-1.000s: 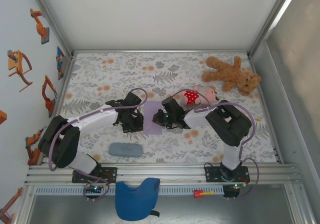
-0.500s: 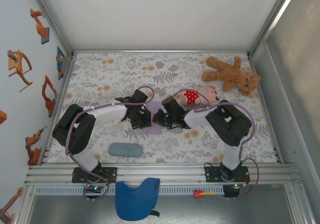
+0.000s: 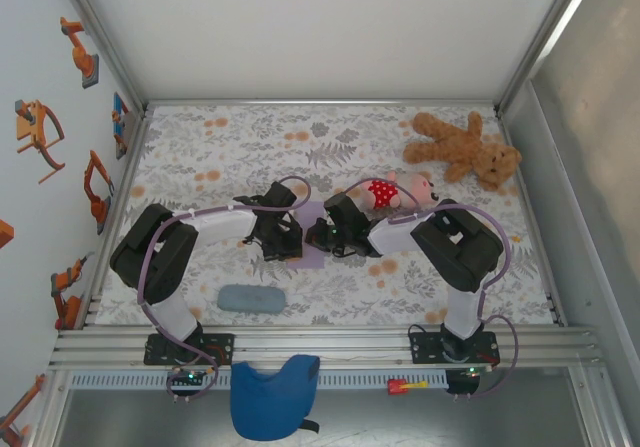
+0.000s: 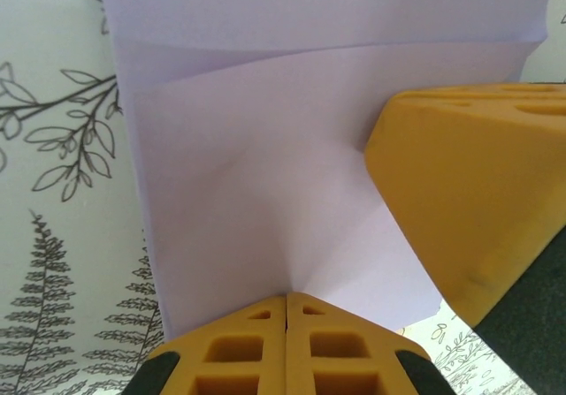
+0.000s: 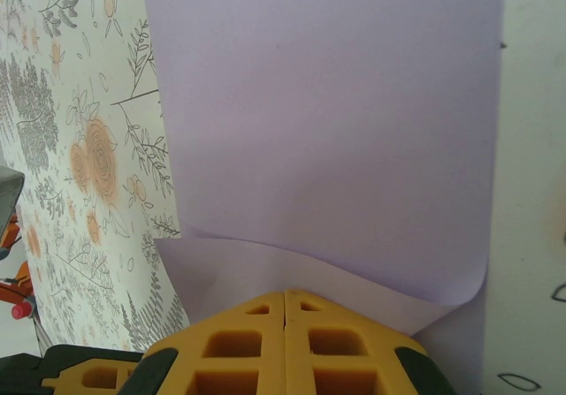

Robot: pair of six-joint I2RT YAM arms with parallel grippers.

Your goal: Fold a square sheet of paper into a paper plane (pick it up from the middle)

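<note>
Left end effector (image 4: 286, 300) just joined right end effector (image 5: 284, 293) on the square sheet of paper (image 4: 265, 174). Both shut (I can't confirm a grip); folding looks underway.

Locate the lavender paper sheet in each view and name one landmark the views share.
Top external: sheet at table centre, between left claw and right claw.
Left wrist: sheet across centre and top, ahead of left claw.
Right wrist: sheet centre to right, ahead of right claw.
Shared landmark: floral tablecloth.

Bright, even light; wrist close-ups look perhaps slightly soft.
</note>
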